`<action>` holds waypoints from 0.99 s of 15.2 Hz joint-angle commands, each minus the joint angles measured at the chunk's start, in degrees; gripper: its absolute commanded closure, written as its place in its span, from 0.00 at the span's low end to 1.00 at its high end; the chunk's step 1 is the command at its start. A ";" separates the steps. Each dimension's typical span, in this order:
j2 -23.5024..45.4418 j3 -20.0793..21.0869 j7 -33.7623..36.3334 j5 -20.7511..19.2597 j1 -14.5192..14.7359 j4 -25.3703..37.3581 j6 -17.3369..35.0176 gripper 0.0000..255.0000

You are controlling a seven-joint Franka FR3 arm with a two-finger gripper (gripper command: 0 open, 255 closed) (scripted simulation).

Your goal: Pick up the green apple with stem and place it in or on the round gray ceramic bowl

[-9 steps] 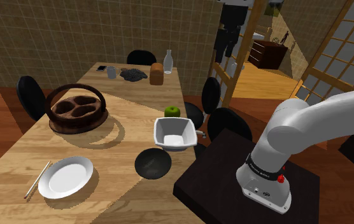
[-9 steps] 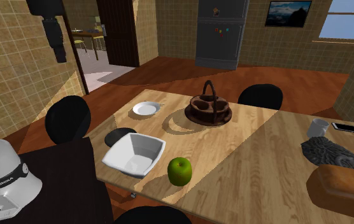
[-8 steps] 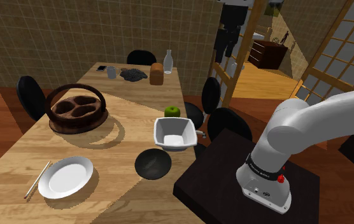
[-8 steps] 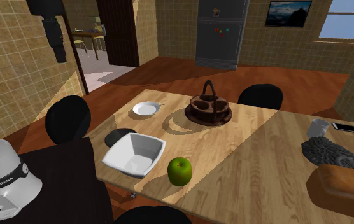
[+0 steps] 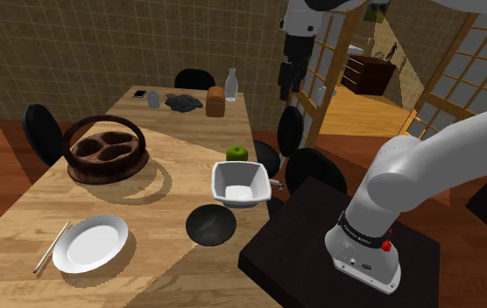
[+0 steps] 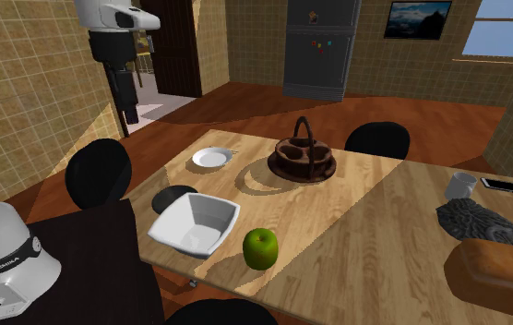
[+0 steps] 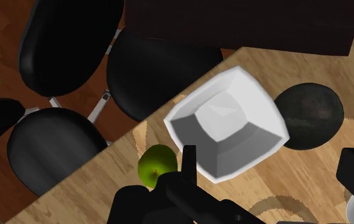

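The green apple (image 5: 236,153) (image 6: 261,247) (image 7: 155,164) sits on the wooden table near its edge, right beside a white square bowl (image 5: 239,183) (image 6: 196,222) (image 7: 226,124). On the other side of that white bowl lies the round dark gray bowl (image 5: 210,224) (image 6: 172,198) (image 7: 309,116), with nothing in it. My gripper (image 5: 288,86) (image 6: 130,113) (image 7: 271,158) hangs high above the table's edge, pointing down, open and holding nothing. In the wrist view the apple lies just outside one finger (image 7: 189,158).
A dark wooden basket (image 5: 104,149) stands mid-table. A white plate (image 5: 91,242) with chopsticks (image 5: 51,247) lies near the front. Bread (image 5: 215,101), a bottle (image 5: 230,85) and a cup are at the far end. Black chairs (image 5: 316,166) line the table's side by the stand (image 5: 321,254).
The arm has swung the gripper lower and toward the table: leftward in the shoulder view, rightward in the second exterior view. The apple and bowls have not moved.
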 commanded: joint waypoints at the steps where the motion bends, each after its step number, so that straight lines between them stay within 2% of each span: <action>1: 3.13 -1.14 -1.70 -0.52 0.01 -0.67 3.52 0.00; 8: 16.07 -5.02 -7.79 -1.30 0.07 0.24 14.33 0.00; 15: 31.10 -7.90 -14.33 0.16 0.14 5.00 23.22 0.00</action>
